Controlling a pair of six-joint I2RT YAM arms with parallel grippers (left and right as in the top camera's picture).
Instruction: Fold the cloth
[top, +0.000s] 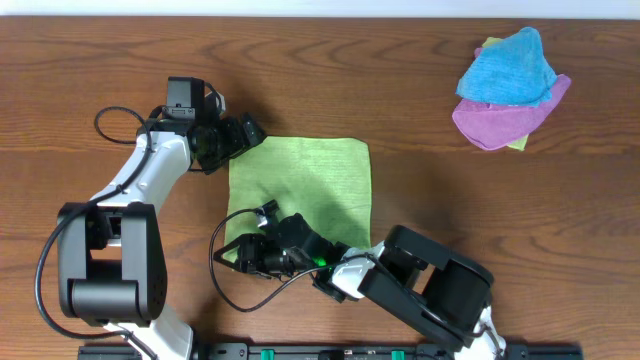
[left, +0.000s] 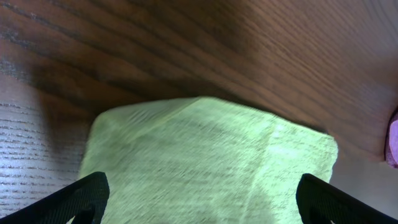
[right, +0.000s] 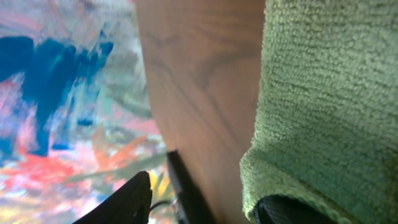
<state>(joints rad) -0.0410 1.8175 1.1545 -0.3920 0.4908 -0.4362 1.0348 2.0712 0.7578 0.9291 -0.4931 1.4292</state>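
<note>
The lime-green cloth (top: 305, 185) lies flat in the middle of the table, seemingly doubled over. My left gripper (top: 240, 135) is at its far left corner. In the left wrist view its fingers (left: 202, 190) are wide open, and the cloth (left: 205, 149) fills the space between them. My right gripper (top: 245, 250) is at the cloth's near left corner. In the right wrist view it (right: 205, 196) is open. One finger is free over the table. The other is tucked under the cloth's rolled edge (right: 311, 124), which drapes over it.
A bright blue cloth (top: 505, 65) lies bunched on a purple cloth (top: 505, 122) at the far right of the wooden table (top: 480, 220). A black cable loops near each arm. The table's front edge (right: 186, 186) is some way from my right gripper.
</note>
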